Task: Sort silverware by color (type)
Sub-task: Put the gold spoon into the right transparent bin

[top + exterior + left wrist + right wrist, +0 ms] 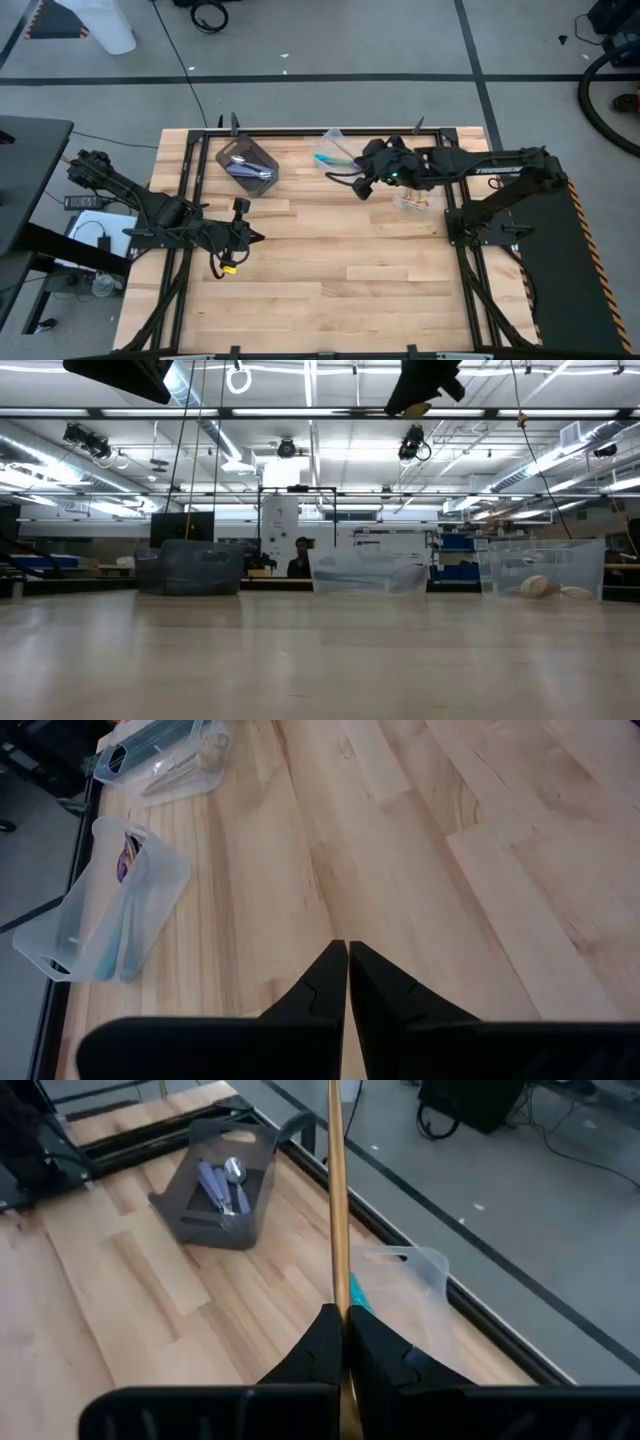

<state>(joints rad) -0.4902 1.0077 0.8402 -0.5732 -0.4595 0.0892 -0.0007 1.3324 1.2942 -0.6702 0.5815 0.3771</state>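
My right gripper (pixel 343 1320) hovers over the table's far side (pixel 363 187), shut on a slim gold spoon (pixel 337 1190). Beneath and beyond it, a clear tub (pixel 415 1285) holds teal-handled spoons (pixel 360 1295). A dark tub (pixel 222 1192) farther left holds silver spoons (pixel 232 1175) (pixel 247 165). A second clear tub (pixel 415 200) by the right arm holds gold spoons (pixel 540 586). My left gripper (pixel 347 955) is shut with nothing in it, over the table's left part (pixel 245 237). My right gripper pinches the gold spoon's thin shaft (pixel 340 1285) between its two fingers. The shaft runs along the fingers and sticks out far past their tips. Both of the spoon's ends lie outside the wrist view. The spoon is lifted clear of the table.
The three tubs line the table's far edge (pixel 300 131): dark (pixel 190 567), clear (pixel 370 570), clear (pixel 545 570). A black frame rail (pixel 400 1230) borders that edge. Bare wood (pixel 340 270) fills the middle and near side. A person (pixel 300 560) stands far off in the room.
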